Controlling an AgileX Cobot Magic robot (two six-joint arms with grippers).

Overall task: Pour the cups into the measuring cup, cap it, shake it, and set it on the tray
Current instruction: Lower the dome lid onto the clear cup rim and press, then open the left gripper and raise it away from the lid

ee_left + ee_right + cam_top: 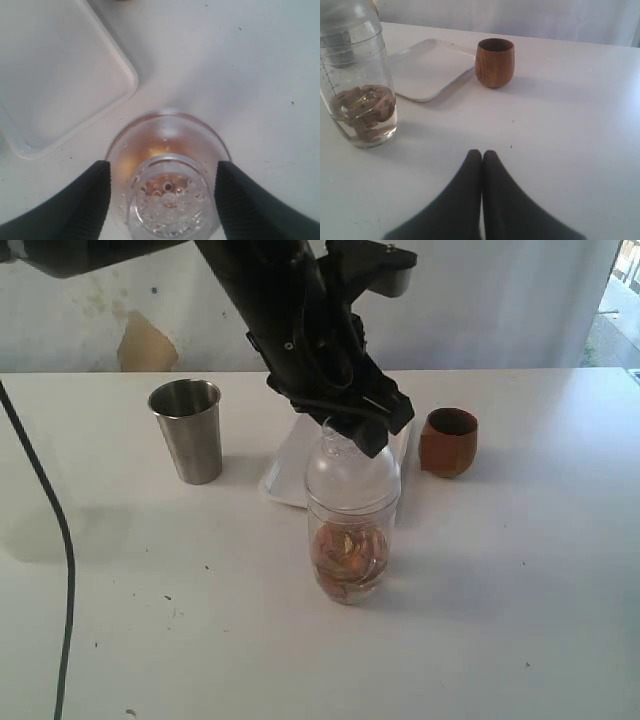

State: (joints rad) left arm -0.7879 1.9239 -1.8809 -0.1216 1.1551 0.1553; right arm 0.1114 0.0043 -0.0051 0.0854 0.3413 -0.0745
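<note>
Exterior view: white surface [500, 620] carrying one steel cup [186, 435], upright and open-mouthed, at the left; one measuring cup [347, 540], clear, upright, near the middle and towards the front, with brown pieces [348, 558] lying in its bottom and a clear domed cap [352, 475] seated on its mouth; one white tray [283, 475] lying flat just behind the measuring cup; one wooden cup [448, 443], upright, just to the right of the tray. The black arm of the left hand [358, 432] reaches down over the top of the cap. One black cable [45, 510] runs along the left edge. Left wrist view: looking straight down on the cap [167, 200] and the measuring cup [167, 135] beneath it; the left hand [162, 170] stands open, its two black fingers [80, 205] one on each side of the cap, with a narrow gap showing between each finger and the cap's upper ring; nothing gripped. A rounded corner of the tray [131, 82] lies near the measuring cup, apart from it. Right wrist view: the right hand [481, 157] is fully closed, fingertips pressed together, empty, low over bare surface [570, 125]; ahead of it stand the measuring cup [362, 90], the tray [427, 70] behind that, and the wooden cup [494, 62] just beside the tray's edge.
</note>
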